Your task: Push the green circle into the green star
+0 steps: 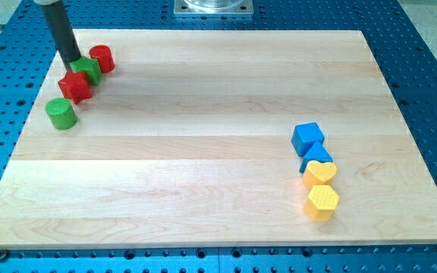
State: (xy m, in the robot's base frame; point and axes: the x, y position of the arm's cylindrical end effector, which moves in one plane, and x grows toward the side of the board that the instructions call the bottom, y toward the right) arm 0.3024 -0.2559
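The green circle lies at the view's left on the wooden board. Above and right of it sits a red star-like block, which touches the green star. A red cylinder sits just right of the green star. My tip is at the green star's left edge, just above the red star-like block. The dark rod rises from it to the view's top left. The green circle is a short gap below the red star-like block, apart from the green star.
At the view's right sit a blue cube, a blue block, a yellow heart and a yellow hexagon in a close column. The board lies on a blue perforated table.
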